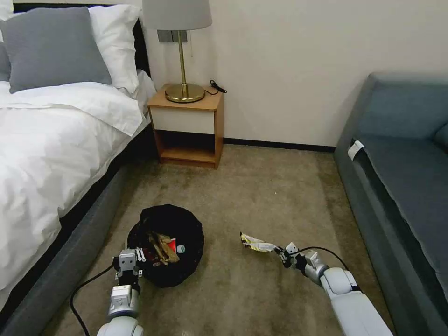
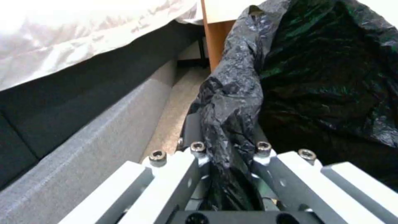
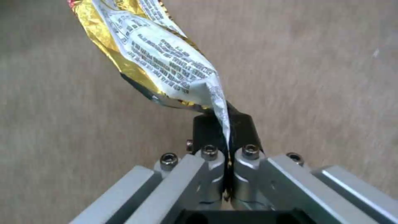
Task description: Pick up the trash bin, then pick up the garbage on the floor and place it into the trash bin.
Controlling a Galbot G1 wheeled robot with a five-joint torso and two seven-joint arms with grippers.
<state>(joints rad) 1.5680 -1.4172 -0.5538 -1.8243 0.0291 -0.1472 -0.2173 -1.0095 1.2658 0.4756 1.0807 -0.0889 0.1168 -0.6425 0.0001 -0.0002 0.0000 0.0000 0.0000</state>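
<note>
Foil wrapper (image 3: 166,62), silver and yellow, is pinched by one corner between the closed tips of the right gripper (image 1: 283,254) and hangs clear of the carpet (image 1: 261,205), to the right of the bin (image 1: 169,245). The left gripper (image 1: 129,266) is clamped on the bin's left rim, with the black liner (image 2: 232,102) bunched between its fingers. The bin sits near the bed (image 1: 46,140). Inside it lie a brown wrapper (image 1: 163,247), a bit of red packet and a white bottle cap (image 1: 180,249).

Step in hand, as judged: carry the wrapper to the bin and drop it in.

- Keep the right gripper closed during the carry. The hold is on a thin edge only, so a quick swing could pull the foil free.
- Bring the wrapper over the middle of the opening, not the rim; the foil is long and may catch on the liner.
- Hold the bin level and steady with the left gripper.
- Release only when the whole wrapper hangs above the opening.
</note>
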